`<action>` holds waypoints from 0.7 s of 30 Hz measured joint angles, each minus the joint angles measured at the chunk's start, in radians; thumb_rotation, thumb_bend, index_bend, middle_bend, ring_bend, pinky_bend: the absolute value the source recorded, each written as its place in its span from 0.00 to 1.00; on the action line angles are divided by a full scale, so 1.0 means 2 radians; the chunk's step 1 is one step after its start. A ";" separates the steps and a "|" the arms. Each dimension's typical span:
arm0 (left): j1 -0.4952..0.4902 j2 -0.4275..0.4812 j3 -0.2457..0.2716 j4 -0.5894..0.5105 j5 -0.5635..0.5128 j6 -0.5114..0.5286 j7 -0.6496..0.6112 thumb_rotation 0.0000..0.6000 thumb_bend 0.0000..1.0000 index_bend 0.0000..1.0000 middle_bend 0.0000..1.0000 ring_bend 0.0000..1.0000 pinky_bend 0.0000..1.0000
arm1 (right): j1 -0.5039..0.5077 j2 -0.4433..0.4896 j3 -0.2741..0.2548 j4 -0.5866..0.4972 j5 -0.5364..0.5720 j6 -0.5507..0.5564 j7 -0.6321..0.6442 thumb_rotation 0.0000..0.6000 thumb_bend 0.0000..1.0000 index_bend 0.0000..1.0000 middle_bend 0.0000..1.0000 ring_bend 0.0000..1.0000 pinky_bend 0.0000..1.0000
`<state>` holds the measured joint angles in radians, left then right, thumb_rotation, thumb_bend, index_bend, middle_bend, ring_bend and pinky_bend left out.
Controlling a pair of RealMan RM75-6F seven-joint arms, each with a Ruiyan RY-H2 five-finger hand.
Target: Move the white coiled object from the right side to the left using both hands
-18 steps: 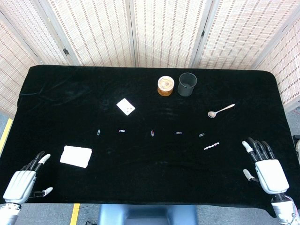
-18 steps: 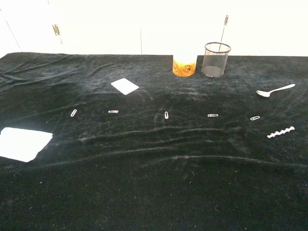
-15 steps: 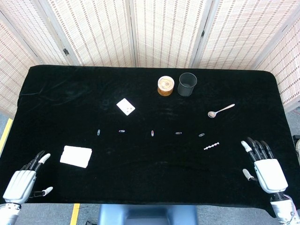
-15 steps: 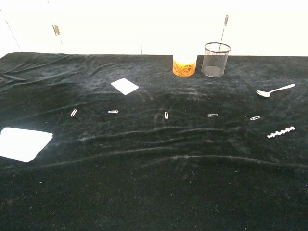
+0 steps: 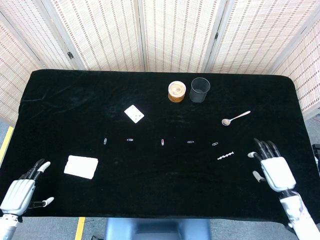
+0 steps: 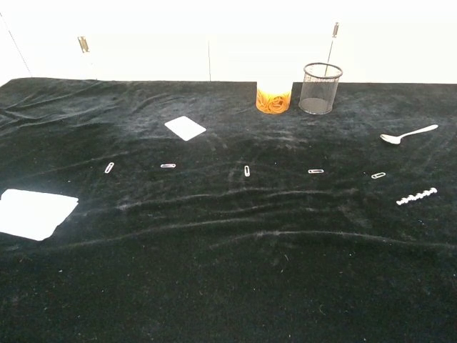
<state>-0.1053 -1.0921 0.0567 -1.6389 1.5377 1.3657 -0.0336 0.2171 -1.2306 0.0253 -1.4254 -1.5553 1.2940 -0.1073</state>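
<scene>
The white coiled object (image 5: 226, 156) lies on the black cloth at the right, also seen in the chest view (image 6: 416, 196). My right hand (image 5: 272, 169) hovers a short way to its right, fingers spread and holding nothing. At the front left corner my left hand (image 5: 19, 189) is open near the table edge, far from the coil. Neither hand shows in the chest view.
A row of several paper clips (image 5: 163, 142) crosses the middle. A spoon (image 5: 235, 118) lies behind the coil. A mesh cup (image 5: 199, 89) and a tub of rubber bands (image 5: 177, 91) stand at the back. A white card (image 5: 133, 113) and a folded white cloth (image 5: 81, 166) lie at the left.
My right hand has moved up and to the left, closer to the coil. My left hand has barely moved. The objects have not moved.
</scene>
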 measured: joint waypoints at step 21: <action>-0.005 0.016 -0.013 0.017 -0.031 -0.019 -0.060 1.00 0.15 0.00 0.00 0.18 0.33 | 0.153 -0.101 0.019 0.129 0.031 -0.193 -0.004 1.00 0.29 0.48 0.00 0.03 0.06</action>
<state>-0.1158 -1.0591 0.0313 -1.6055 1.4751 1.3277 -0.1537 0.5230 -1.4322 0.0625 -1.1678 -1.4927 0.9086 -0.1159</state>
